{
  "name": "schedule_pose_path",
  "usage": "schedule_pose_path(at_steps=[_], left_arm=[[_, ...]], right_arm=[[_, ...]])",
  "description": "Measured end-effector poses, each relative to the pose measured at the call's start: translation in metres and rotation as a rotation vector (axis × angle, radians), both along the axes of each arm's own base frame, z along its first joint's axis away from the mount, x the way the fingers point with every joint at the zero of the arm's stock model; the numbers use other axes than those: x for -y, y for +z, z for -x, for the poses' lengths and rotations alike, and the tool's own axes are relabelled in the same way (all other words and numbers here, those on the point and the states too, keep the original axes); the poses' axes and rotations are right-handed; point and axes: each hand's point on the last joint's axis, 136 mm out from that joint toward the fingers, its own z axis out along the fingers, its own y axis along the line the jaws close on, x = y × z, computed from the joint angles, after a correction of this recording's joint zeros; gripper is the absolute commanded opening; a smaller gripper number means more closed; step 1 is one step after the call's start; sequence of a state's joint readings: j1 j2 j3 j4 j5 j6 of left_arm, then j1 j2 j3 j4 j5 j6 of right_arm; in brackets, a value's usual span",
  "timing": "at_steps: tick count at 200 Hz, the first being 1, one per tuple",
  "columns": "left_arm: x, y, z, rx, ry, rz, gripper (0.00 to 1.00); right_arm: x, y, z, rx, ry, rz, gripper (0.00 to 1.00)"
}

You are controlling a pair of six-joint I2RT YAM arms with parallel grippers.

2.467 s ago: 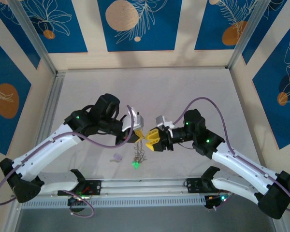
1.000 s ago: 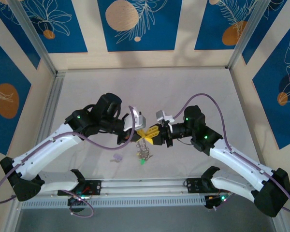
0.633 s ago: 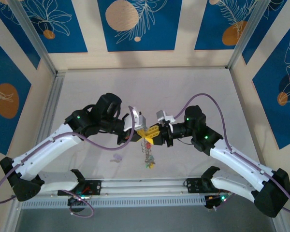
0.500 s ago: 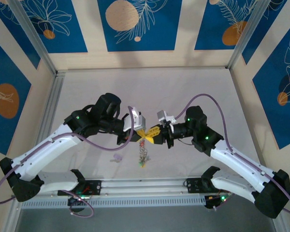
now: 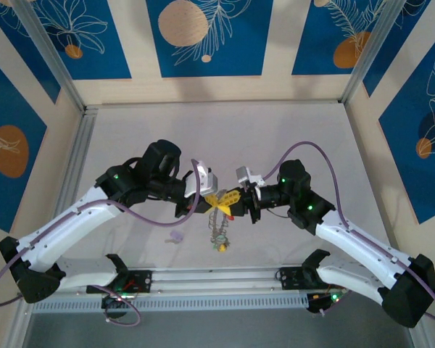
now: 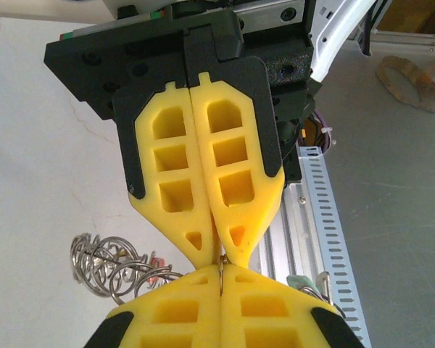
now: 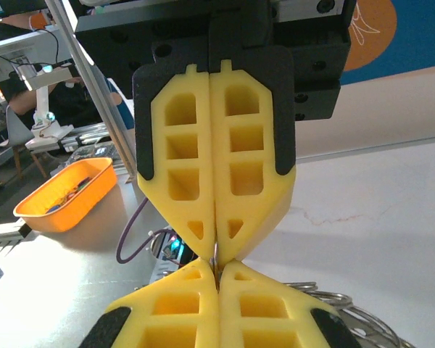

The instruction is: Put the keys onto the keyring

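One left hand [image 6: 218, 246], one right hand [image 7: 216, 250], one keyring [image 5: 218, 228], one loose key [image 5: 176, 236].

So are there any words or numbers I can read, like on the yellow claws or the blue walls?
None: no word, number or label can be read.
The left claw and right claw have plain yellow fingers, both pinched on the bare metal keyring.
The blue wall panels carry only flower drawings.
The orange tray is too blurred to tell.
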State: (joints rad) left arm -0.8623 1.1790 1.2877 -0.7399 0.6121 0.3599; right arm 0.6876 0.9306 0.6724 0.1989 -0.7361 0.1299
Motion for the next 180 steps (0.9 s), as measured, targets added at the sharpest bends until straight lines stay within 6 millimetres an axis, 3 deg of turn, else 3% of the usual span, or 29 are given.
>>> schedule_pose_path(at_steps=[6, 16, 28, 81, 135, 180], left_arm=[[0.0, 0.0, 0.0, -0.002, 0.002, 0.0, 0.0], [0.0, 0.0, 0.0, -0.008, 0.007, 0.0, 0.1], [0.001, 0.002, -0.001, -0.005, 0.011, 0.007, 0.15], [-0.006, 0.017, 0.004, 0.018, 0.028, 0.061, 0.05], [-0.005, 0.009, 0.004, -0.012, 0.042, 0.064, 0.39], [-0.004, 0.006, 0.007, -0.038, 0.064, 0.134, 0.43]], right_arm=[[0.0, 0.0, 0.0, 0.0, -0.003, 0.001, 0.0], [0.001, 0.0, -0.001, 0.003, -0.01, 0.0, 0.0], [0.003, 0.001, -0.002, 0.012, -0.028, -0.006, 0.0], [0.014, 0.002, -0.007, 0.026, -0.069, -0.029, 0.0], [0.016, 0.013, -0.005, 0.063, -0.073, -0.072, 0.0], [0.021, 0.018, 0.001, 0.099, -0.073, -0.126, 0.0]])
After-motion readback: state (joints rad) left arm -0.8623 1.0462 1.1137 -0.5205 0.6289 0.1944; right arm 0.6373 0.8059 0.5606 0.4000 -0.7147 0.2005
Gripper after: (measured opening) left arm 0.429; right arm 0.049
